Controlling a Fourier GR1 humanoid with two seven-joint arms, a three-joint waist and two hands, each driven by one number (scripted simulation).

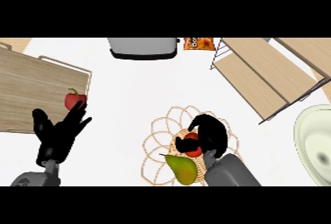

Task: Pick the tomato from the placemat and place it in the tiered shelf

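A red tomato [192, 144] lies on a round woven placemat [161, 127] near the lower middle of the head view. My right hand [210, 133] sits over the tomato with its fingers and thumb curled round it, hiding most of it. A green-yellow pear [181, 168] lies on the same placemat, just left of my right forearm. The tiered shelf [271, 72], with light wooden boards in a thin metal frame, stands at the upper right. My left hand [58, 133] rests open at the lower left, fingers up.
A red bell pepper [74, 99] lies at the edge of a wooden tray [32, 87] on the left, just above my left hand. A grey toaster [143, 47] and an orange snack bag [198, 43] stand at the back. A pale bowl [317, 144] is at the right edge.
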